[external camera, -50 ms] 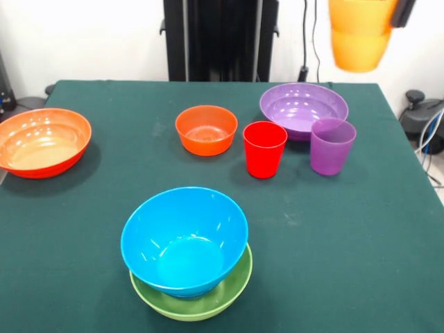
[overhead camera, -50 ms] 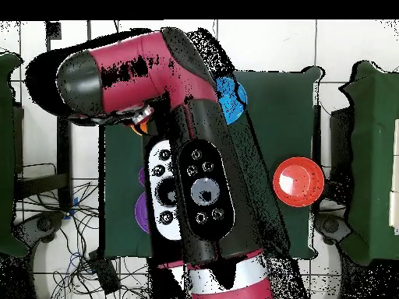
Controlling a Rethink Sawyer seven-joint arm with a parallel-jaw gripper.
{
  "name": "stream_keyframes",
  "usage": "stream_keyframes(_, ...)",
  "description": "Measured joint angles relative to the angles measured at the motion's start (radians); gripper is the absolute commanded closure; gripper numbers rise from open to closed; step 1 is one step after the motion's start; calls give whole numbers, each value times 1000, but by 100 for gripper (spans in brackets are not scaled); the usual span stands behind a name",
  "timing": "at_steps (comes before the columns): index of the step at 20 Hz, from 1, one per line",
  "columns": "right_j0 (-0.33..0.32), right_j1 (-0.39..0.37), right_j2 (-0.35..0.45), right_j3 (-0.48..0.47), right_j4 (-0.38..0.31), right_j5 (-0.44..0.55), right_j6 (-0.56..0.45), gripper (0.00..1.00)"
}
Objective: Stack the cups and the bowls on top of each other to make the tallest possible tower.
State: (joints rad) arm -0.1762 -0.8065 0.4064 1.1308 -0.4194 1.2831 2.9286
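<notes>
The pincer (external camera, -50 ms: 401,14) shows only as a dark piece at the upper right edge of the front view, touching the rim of the orange cup (external camera, -50 ms: 361,38), which hangs in the air well above the tabletop (external camera, -50 ms: 333,243); the cup is off the cloth, so I judge the pincer clamped on it, though the fingers themselves are mostly out of frame.

The step in hand looks like lowering this cup onto the purple bowl; to do it well, the cup should clear the purple cup (external camera, -50 ms: 332,146), then come down upright over the middle of the purple bowl; a gentle, centred set-down matters, or the cup may slide.

The bowls are glossy plastic, smooth and likely slippery, the cups matt plastic; the orange cup is waisted; the small orange bowl (external camera, -50 ms: 206,129) stands mid-table, the wide orange-red bowl (external camera, -50 ms: 43,142) far off at the left edge; the tabletop cloth is matt dark green.

In the overhead view the red arm (overhead camera, -50 ms: 140,70) covers most of the tabletop.
</notes>
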Motion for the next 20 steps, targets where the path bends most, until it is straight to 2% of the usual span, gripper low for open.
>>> stream_keyframes(8, -14, 35, 0, -98, -1, 0, 0, 100)
stream_keyframes(15, -57, 48, 0, -110, -4, -7, -12, 100)
stream_keyframes(20, -101, 56, 0, -110, -7, -33, -60, 100)
